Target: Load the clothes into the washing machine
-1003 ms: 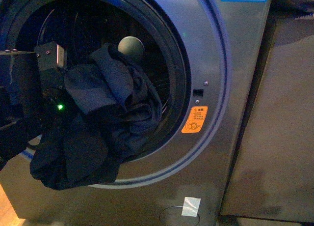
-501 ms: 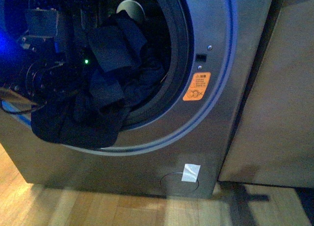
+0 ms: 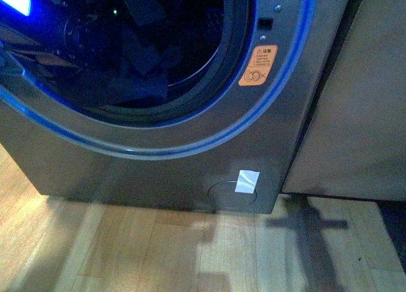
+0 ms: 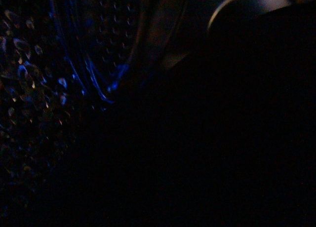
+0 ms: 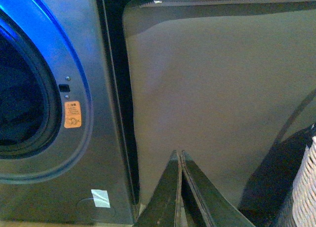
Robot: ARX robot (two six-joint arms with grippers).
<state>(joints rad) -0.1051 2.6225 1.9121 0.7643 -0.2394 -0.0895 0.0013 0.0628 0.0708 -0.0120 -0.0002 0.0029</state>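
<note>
Dark navy-blue soft fabric garment (image 3: 141,63), bunched in folds inside the round porthole of the grey metallic front-loading washing machine (image 3: 190,165), upper left of the front view. No part of it is seen hanging over the blue-lit door ring. The black left arm (image 3: 70,30) reaches into the drum at the upper left edge of the frame, just beside the garment. The left tool cannot be made out in the gloom, and the left wrist view is dark, so whether its fingers are apart or clamped on the cloth cannot be told. The right tool (image 5: 178,157), at the lower centre of the right wrist view, has its two fingers pressed together on nothing. It faces the smooth grey metallic panel (image 5: 212,89) that stands just beside the machine, to the right of the orange warning sticker (image 5: 72,114).

Step in hand, as judged: the placing itself, with the garment being lodged in the drum. The task appears near its end. The next move calls for the left tool to let go, if it holds the cloth, and for the arm to draw back through the porthole without dragging a fold out over the lip. A snagged hem is the likely fault.
</note>
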